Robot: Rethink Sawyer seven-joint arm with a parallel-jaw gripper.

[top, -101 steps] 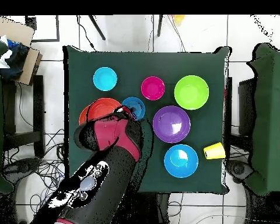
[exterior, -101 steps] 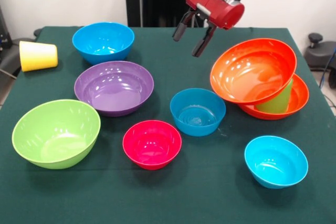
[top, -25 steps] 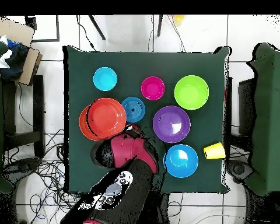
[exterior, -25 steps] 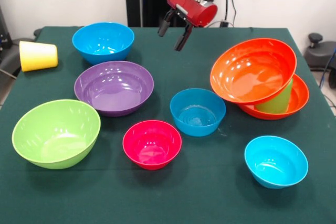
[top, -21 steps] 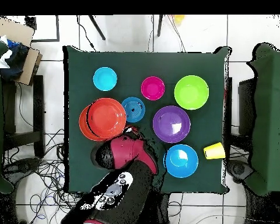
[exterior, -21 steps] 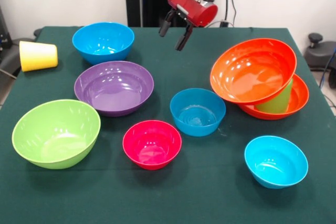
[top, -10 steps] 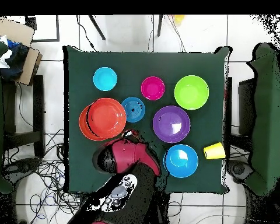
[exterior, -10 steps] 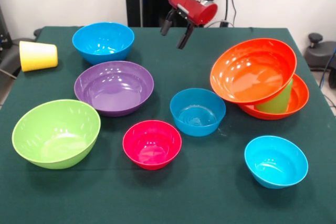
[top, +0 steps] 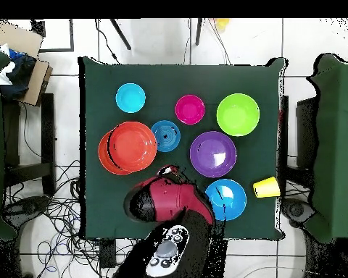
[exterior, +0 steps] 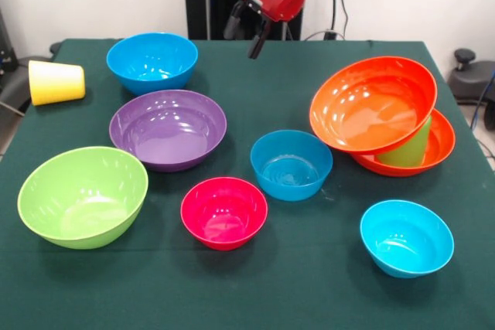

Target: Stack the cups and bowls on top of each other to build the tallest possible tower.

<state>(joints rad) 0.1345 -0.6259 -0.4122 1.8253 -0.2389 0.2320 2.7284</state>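
Note:
My gripper (exterior: 243, 36) is open and empty, high above the table's far edge, between the large blue bowl (exterior: 151, 61) and the tower; it also shows in the overhead view (top: 166, 172). The tower is a tilted orange bowl (exterior: 373, 103) resting on a light green cup (exterior: 407, 148) that stands in a second orange bowl (exterior: 437, 148). Loose on the table are the purple bowl (exterior: 168, 128), lime green bowl (exterior: 83, 195), pink-red bowl (exterior: 223, 212), smaller blue bowl (exterior: 291, 164) and cyan bowl (exterior: 406, 237). The yellow cup (exterior: 56, 82) lies on its side at the left edge.
The green table cloth (exterior: 325, 299) covers the whole table. A chair (exterior: 468, 75) stands beyond the right edge. In the overhead view a cardboard box (top: 28, 61) and cables (top: 57, 210) lie on the floor beside the table.
The gripper has drawn back from beside the orange bowls, moving left in the front view and up towards the robot's base, still open. The bowls and cups have not moved.

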